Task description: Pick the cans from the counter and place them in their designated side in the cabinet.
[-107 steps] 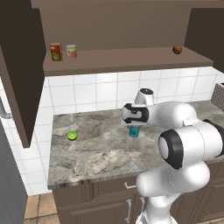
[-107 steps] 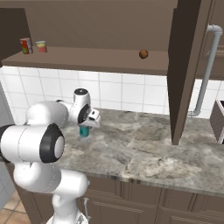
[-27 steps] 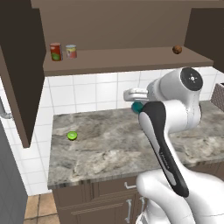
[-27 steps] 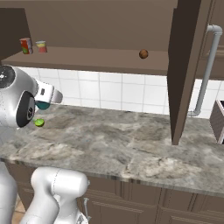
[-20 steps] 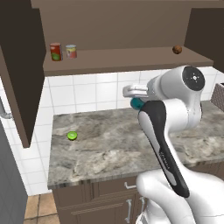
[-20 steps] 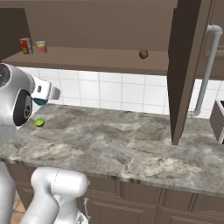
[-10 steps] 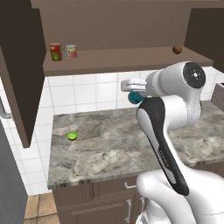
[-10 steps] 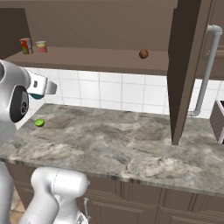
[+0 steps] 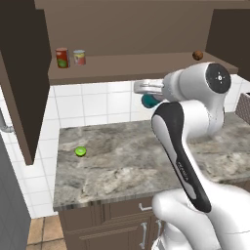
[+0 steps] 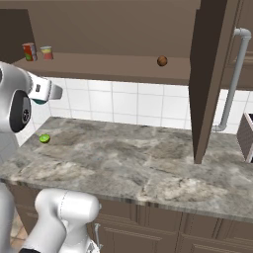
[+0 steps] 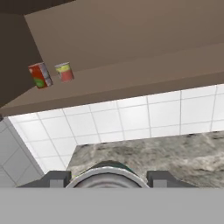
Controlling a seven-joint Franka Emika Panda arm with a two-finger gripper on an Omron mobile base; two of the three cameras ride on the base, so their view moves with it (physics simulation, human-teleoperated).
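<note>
In the left base view the gripper point(image 9: 146, 93) is clamped on the teal-blue can point(image 9: 148, 101), held in the air above the counter point(image 9: 122, 156) and just under the cabinet point(image 9: 141, 61) shelf; the banded can point(image 9: 79, 57) stands on that shelf beside the taller red can point(image 9: 62, 57). In the right base view a lime half point(image 10: 44, 138) lies on the counter; in the hand view the can's grey top point(image 11: 105, 178) sits between the fingertips

We see a grey-brown marbled bench point(image 9: 146, 161) above dark brown drawers point(image 9: 122, 215) with silver handles point(image 9: 143, 208), backed by white tiles point(image 9: 97, 102) with pale grey grout. The dark brown cabinet point(image 9: 19, 73) carries a lighter brown shelf point(image 9: 127, 66), where a red can point(image 9: 62, 57) with a green mark stands beside a can point(image 9: 79, 57) banded red, yellow and pink with a grey top. A small brown ball point(image 9: 197, 55) sits further along. A teal-blue can point(image 9: 148, 101) shows against the white arm point(image 9: 185, 146) with its dark joints. A bright green lime half point(image 9: 80, 152) lies on the stone, and a grey pipe point(image 10: 232, 79) runs down the wall.
</note>
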